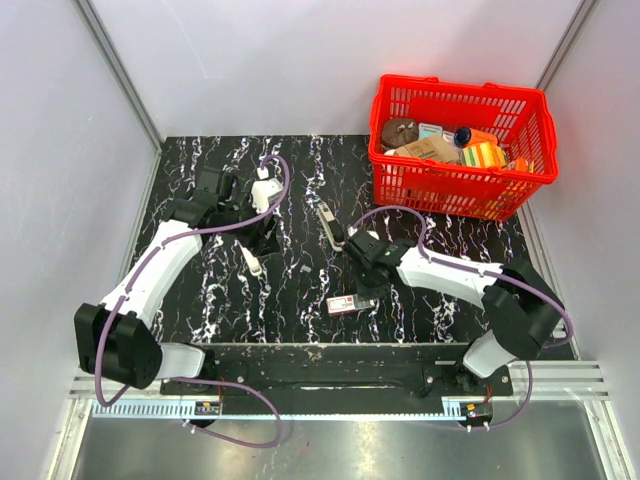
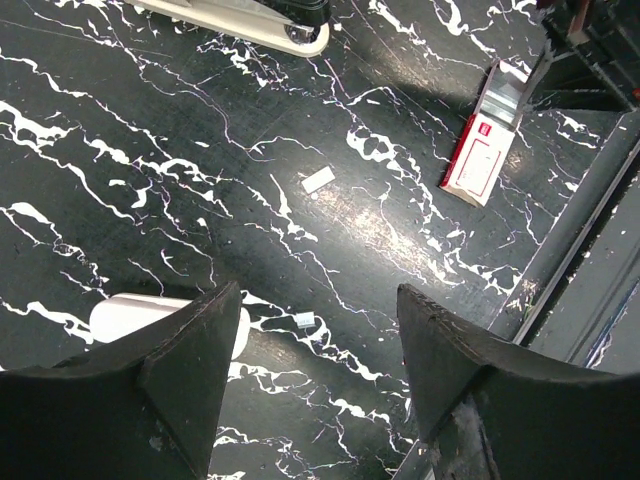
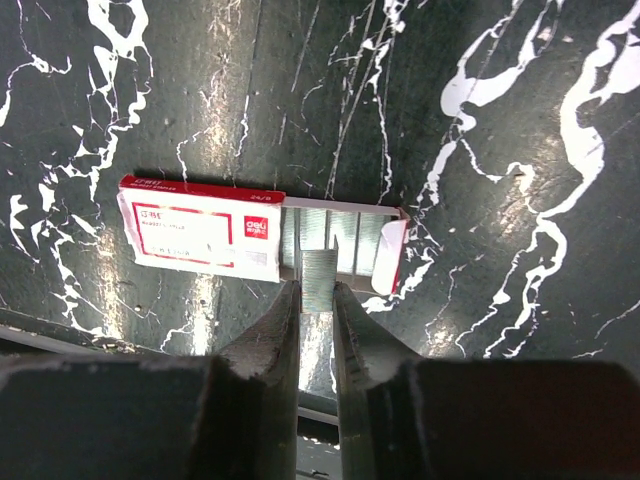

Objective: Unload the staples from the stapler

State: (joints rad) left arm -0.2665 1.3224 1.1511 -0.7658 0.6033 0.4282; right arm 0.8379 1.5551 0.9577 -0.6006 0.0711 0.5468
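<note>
Right gripper [image 3: 316,292] pinches a staple strip [image 3: 318,268] over the box [image 3: 200,235]; left gripper [image 2: 315,300] is spread, empty. Stapler [image 1: 327,224] lies on the table [image 1: 300,180] between them — stiff, smooth metal, hinged, likely light — grip across its sides, mid-length.

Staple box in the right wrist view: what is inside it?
Its pulled-out tray holds silver staples lying in rows. The right tool pinches one staple strip at the tray's near edge. Whatever lies under the red-and-white sleeve is covered.
</note>
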